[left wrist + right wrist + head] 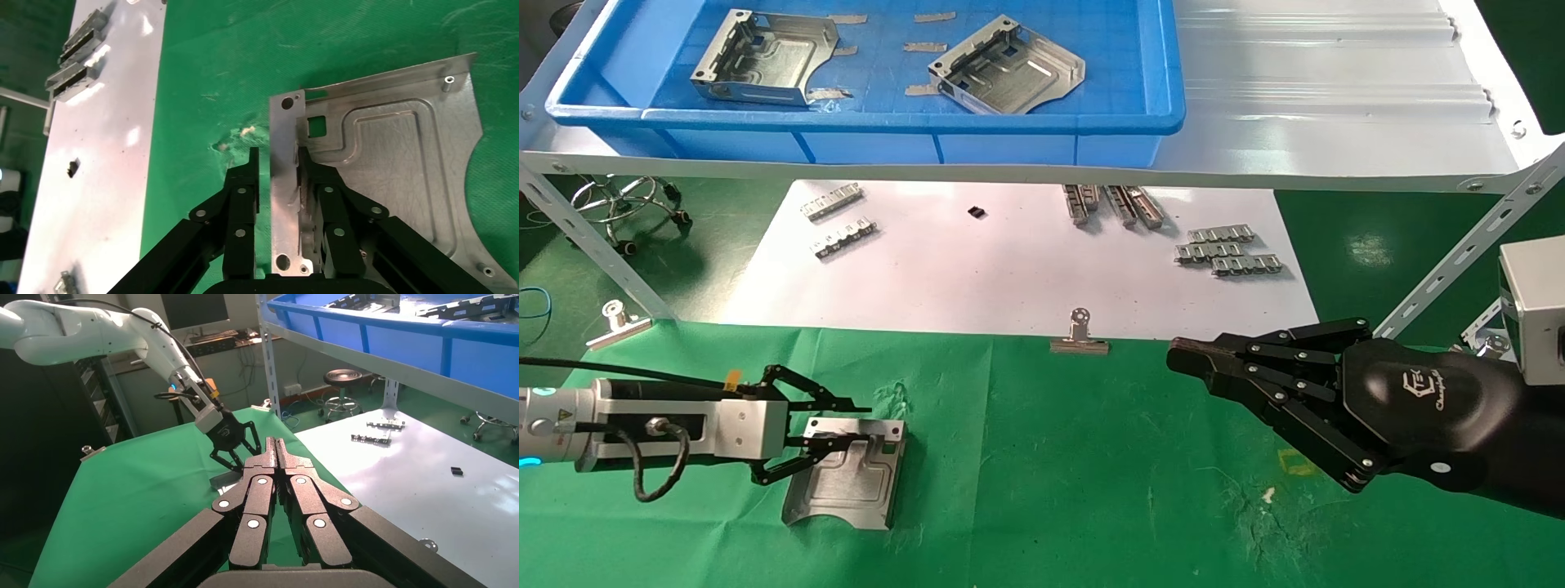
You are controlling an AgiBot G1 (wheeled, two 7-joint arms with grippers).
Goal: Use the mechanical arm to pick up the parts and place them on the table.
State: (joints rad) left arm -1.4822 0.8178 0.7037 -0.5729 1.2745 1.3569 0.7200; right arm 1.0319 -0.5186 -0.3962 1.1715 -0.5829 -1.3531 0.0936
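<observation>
Green cloth covered the table (1075, 490), and one silver metal part (850, 474) lay flat on it near the robot's left side. The left gripper (834, 425) reached in low from the left, its two black fingers (242, 196) standing on either side of the part's upturned flange. In the left wrist view one finger sat just outside the flange with a thin gap showing, and the other lay against its inner face, so the jaws were slightly apart around the edge rather than pressed tight on it.

The right gripper (1214, 363) hovered over the cloth on the right side, well apart from the part, with its jointed black fingers (269, 478) pressed together and holding nothing.

Beyond the cloth lay a white sheet (1009, 269) carrying several small toothed metal strips (1228, 251). A silver binder clip (1079, 335) sat at the seam between sheet and cloth, and another clip (617, 322) lay toward the far left.

Above the sheet, a pale grey shelf (1336, 98) held a blue tray (887, 122). Two more metal parts rested inside the tray, one on the left (764, 57) and one toward the middle (1009, 69).
</observation>
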